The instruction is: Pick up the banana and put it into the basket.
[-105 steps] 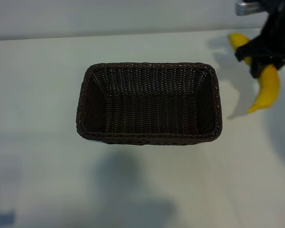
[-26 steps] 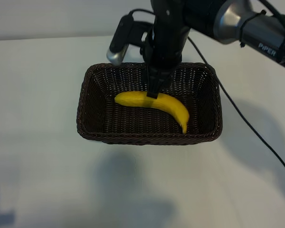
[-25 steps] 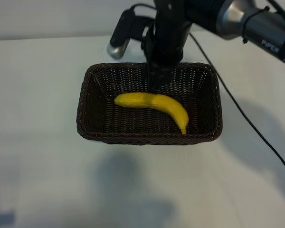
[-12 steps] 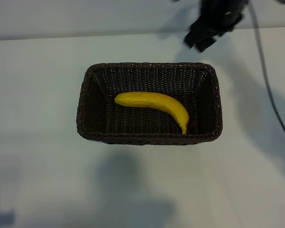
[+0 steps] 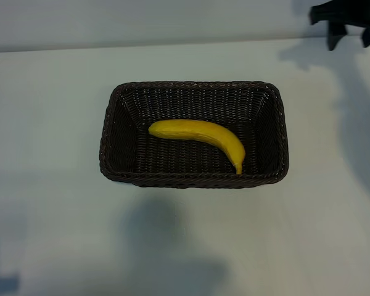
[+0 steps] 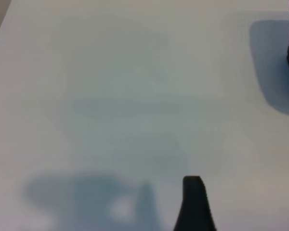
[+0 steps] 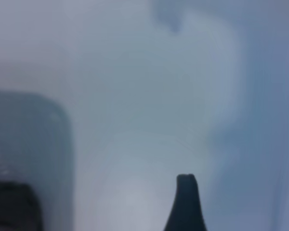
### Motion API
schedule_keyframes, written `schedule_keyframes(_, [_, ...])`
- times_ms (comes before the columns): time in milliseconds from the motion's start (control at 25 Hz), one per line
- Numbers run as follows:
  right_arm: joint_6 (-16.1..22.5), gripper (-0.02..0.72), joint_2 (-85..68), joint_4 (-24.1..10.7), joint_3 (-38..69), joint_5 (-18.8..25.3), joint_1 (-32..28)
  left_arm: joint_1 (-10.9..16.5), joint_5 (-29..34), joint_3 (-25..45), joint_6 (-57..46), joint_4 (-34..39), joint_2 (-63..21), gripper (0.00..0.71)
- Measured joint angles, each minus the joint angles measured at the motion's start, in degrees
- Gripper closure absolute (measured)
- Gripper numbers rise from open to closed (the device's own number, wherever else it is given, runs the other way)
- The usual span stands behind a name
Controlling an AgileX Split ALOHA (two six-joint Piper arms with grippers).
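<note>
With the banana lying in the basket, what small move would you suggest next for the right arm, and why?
Probably just park it. The banana lies inside the basket, untouched, and the right gripper is open at the table's far right corner, holding nothing.

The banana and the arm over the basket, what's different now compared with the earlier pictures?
The banana was carried from the table at the right into the basket and let go. The right end effector then pulled away to the exterior view's top right corner, open and empty. For the last second the banana has lain unmoved; the basket never shifted.
</note>
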Motion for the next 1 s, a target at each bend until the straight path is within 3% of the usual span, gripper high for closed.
schedule_keyframes(200, [0.4,0.129,0.0,0.0,0.0,0.0,-3.6,0.0,0.0,0.0,0.0,0.6,0.0,0.162])
schedule_keyframes(520, [-0.8,0.129,-1.8,-0.5,3.0,0.0,-3.8,0.0,0.0,0.0,0.1,0.5,0.0,0.162])
schedule_keyframes(1000, [-2.9,0.129,-21.8,-3.8,28.4,0.0,-3.8,0.0,0.0,0.0,0.1,0.4,0.0,0.162])
